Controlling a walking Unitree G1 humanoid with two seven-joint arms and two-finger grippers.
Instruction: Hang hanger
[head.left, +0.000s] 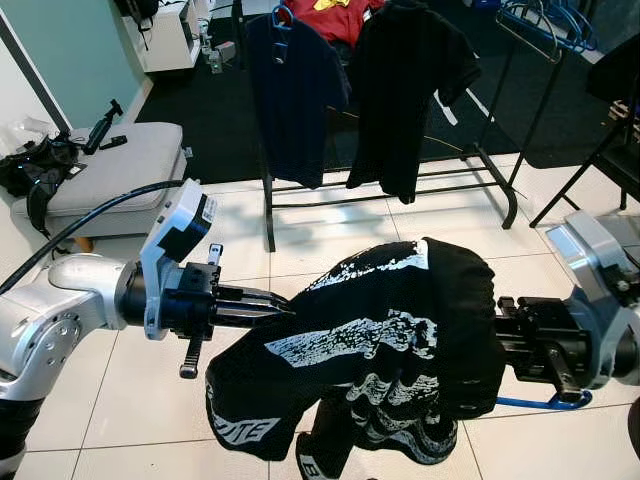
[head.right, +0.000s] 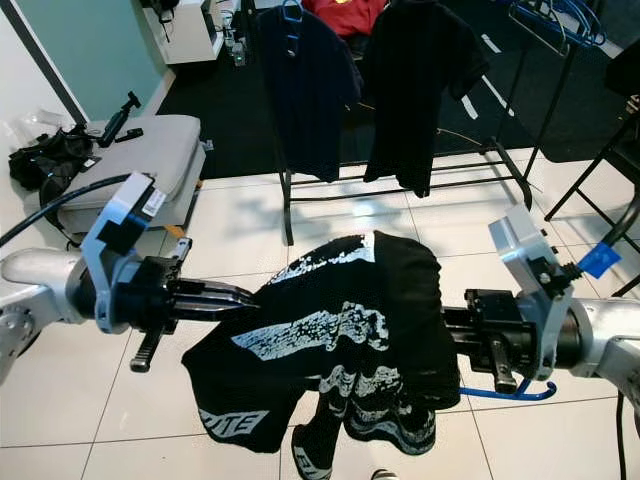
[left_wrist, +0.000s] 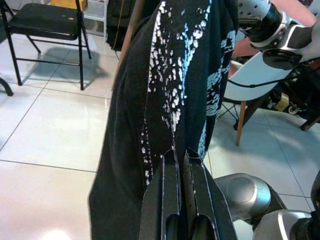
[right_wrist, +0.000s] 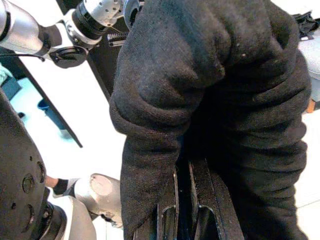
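Black cloth with a white print, a T-shirt (head.left: 380, 350), hangs bunched between my two arms above the white tiled floor (head.left: 130, 390). My left tool (left_wrist: 181, 160) has its fingers pressed narrow together, pinching the shirt's edge. My right tool (right_wrist: 182, 172) reaches in from the other side; its fingers sit close together with thick folds of the shirt draped over them, so it too grips the fabric. A blue hanger (head.right: 505, 392) peeks out below my right wrist, just under the shirt's edge; what holds it I cannot tell. Ahead stands a black clothes rack (head.left: 490, 165) with a dark navy shirt (head.left: 295, 90) and a black shirt (head.left: 410, 90) hanging side by side. A grey padded bench (head.left: 110, 165) sits on my left.
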